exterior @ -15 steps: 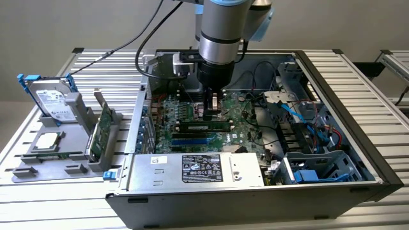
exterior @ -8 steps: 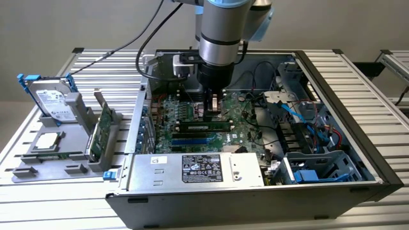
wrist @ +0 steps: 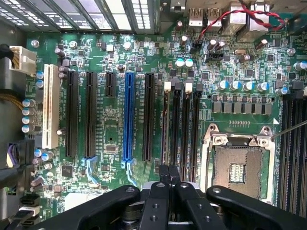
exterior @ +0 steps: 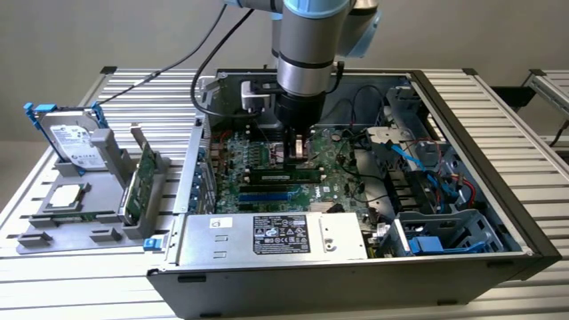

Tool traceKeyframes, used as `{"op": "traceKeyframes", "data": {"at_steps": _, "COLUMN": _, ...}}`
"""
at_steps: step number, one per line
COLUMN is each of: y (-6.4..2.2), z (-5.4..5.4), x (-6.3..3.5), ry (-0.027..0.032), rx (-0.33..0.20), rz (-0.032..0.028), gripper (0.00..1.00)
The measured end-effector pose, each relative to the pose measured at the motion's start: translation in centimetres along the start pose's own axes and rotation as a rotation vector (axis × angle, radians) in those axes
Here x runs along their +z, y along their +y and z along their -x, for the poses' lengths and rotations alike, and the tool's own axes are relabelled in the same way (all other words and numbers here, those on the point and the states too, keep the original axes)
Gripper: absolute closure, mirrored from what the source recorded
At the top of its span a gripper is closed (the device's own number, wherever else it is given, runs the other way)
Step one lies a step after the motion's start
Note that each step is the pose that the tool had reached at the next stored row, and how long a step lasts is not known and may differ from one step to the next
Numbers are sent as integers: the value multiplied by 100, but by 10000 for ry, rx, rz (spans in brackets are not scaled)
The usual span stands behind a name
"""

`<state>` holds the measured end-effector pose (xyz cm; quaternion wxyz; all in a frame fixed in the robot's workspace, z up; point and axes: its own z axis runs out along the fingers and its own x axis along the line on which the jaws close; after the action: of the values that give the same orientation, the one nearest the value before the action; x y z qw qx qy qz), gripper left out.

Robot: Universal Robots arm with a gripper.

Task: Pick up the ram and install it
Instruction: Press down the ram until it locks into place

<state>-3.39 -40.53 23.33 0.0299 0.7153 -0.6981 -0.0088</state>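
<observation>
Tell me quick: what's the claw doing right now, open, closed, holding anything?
Claw: closed with nothing between its tips, low over the motherboard. A RAM stick sits in a slot on the board nearby.

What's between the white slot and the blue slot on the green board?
In the wrist view, three black slots sit between the white slot and the blue slot: two long ones and one short one.

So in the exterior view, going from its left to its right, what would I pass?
Hard drive standing in the grey holder → green expansion card → motherboard inside the computer case → the arm's hand above a ram stick → blue cables.
</observation>
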Motion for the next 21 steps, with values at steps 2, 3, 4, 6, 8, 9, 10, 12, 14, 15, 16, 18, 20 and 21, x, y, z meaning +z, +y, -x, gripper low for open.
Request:
{"op": "traceKeyframes", "data": {"at_steps": 2, "y": -1, "z": 1, "x": 16, "ry": -15, "rx": 10, "rz": -6, "gripper": 89}}
{"op": "traceKeyframes", "data": {"at_steps": 3, "y": -1, "z": 1, "x": 24, "ry": -18, "rx": 19, "rz": -5, "gripper": 89}}
{"op": "traceKeyframes", "data": {"at_steps": 4, "y": -1, "z": 1, "x": 31, "ry": -19, "rx": 30, "rz": -4, "gripper": 89}}
{"op": "traceKeyframes", "data": {"at_steps": 6, "y": 1, "z": 1, "x": 41, "ry": -17, "rx": 55, "rz": -1, "gripper": 89}}
{"op": "traceKeyframes", "data": {"at_steps": 8, "y": 1, "z": 1, "x": 52, "ry": -15, "rx": 80, "rz": 0, "gripper": 89}}
{"op": "traceKeyframes", "data": {"at_steps": 9, "y": 1, "z": 1, "x": 58, "ry": -17, "rx": 92, "rz": 0, "gripper": 89}}
{"op": "traceKeyframes", "data": {"at_steps": 10, "y": 0, "z": 3, "x": 66, "ry": -27, "rx": 105, "rz": -5, "gripper": 89}}
{"op": "traceKeyframes", "data": {"at_steps": 12, "y": 1, "z": 2, "x": 74, "ry": -22, "rx": 135, "rz": 3, "gripper": 89}}
{"op": "traceKeyframes", "data": {"at_steps": 14, "y": 1, "z": 2, "x": 79, "ry": -22, "rx": 162, "rz": 3, "gripper": 89}}
{"op": "traceKeyframes", "data": {"at_steps": 15, "y": 1, "z": 2, "x": 79, "ry": -25, "rx": 174, "rz": 2, "gripper": 89}}
{"op": "traceKeyframes", "data": {"at_steps": 16, "y": 0, "z": 3, "x": 78, "ry": -38, "rx": 181, "rz": 1, "gripper": 89}}
{"op": "traceKeyframes", "data": {"at_steps": 18, "y": 0, "z": 5, "x": 55, "ry": -82, "rx": 181, "rz": -6, "gripper": 89}}
{"op": "traceKeyframes", "data": {"at_steps": 20, "y": 4, "z": 0, "x": 10, "ry": -82, "rx": 182, "rz": 6, "gripper": 89}}
{"op": "traceKeyframes", "data": {"at_steps": 21, "y": 5, "z": -2, "x": -5, "ry": -96, "rx": 181, "rz": 5, "gripper": 89}}
